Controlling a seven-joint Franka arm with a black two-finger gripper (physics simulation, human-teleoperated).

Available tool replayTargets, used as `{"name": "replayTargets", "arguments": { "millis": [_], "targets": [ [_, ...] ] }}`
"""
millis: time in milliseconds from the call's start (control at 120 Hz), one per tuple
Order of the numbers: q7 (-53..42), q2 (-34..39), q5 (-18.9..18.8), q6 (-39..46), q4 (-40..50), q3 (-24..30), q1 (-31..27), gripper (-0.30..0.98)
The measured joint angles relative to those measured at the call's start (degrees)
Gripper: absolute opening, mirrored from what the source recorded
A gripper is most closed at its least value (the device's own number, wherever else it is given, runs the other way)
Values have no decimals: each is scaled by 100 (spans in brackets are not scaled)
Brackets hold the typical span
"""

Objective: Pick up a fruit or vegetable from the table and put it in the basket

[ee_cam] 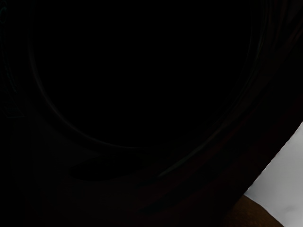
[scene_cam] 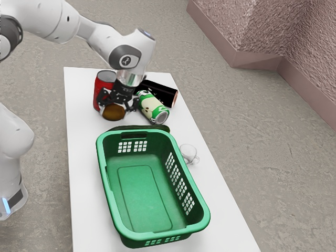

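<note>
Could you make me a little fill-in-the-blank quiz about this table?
The big basket is coloured ____.
Beside the basket, the small white thing with a handle is a ____.
The round thing at the gripper is coloured ____.
The red can stands upright, but the green can lies on its ____.

Missing words: green; cup; brown; side.

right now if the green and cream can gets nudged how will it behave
The green and cream can will probably roll, since it lies on its rounded side. The black cylinder close beside it may check it that way. Its metal end suggests a fairly stiff shell; its weight I can't judge.
</note>
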State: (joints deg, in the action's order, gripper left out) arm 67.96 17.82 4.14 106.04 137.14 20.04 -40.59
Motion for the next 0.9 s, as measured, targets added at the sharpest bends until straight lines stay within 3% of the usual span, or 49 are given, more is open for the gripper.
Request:
{"name": "replayTargets", "arguments": {
  "millis": [142,267,475,558,633,733,900],
  "targets": [
    [31,-70,-25,-20,6,0,-57,66],
    [59,-78,-47,-32,-1,4,-62,44],
    [91,-52,-202,30,-4,21,-12,31],
    [74,-27,-269,171,-46,32,66,19],
    [64,-35,-363,249,-259,71,156,0],
    [66,-79,-564,251,-748,201,354,-12],
    [79,-233,-785,197,-1628,977,490,-7]
  ]
}}
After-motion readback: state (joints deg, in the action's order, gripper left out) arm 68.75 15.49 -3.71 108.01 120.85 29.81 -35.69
